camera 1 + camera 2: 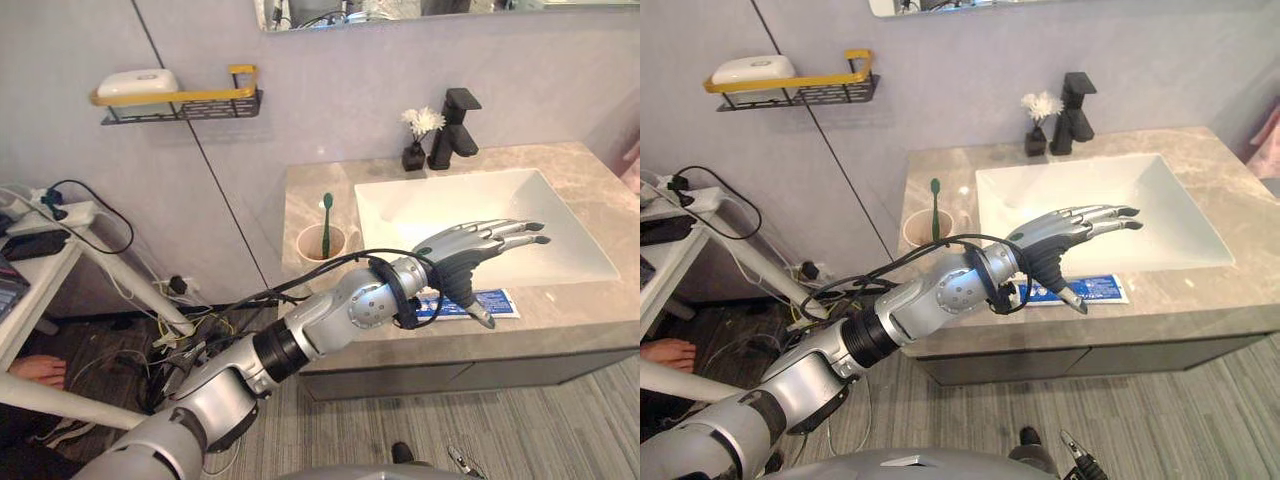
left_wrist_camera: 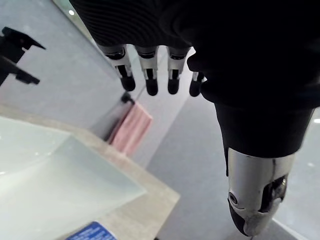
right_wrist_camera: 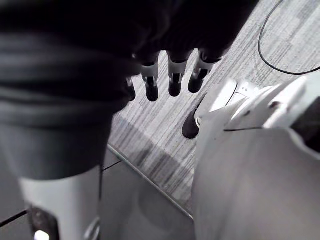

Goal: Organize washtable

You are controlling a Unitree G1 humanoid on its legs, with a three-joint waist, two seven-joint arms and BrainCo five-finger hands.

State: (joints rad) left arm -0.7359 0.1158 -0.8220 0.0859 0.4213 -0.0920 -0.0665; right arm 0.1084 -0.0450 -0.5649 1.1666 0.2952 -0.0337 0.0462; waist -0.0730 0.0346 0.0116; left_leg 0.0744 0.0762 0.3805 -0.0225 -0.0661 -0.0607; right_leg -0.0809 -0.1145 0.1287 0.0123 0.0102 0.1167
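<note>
Hovering my left hand (image 1: 468, 255) flat-fingered and empty over the blue packet (image 1: 497, 301), I reckon a low swipe shoves it off the bench (image 1: 575, 312).

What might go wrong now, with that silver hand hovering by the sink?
The open left hand hangs above the blue tube, which lies close to the front edge of the counter: a clumsy grab may knock it to the floor. The arm passes near the cup holding the toothbrush and might tip it.
</note>
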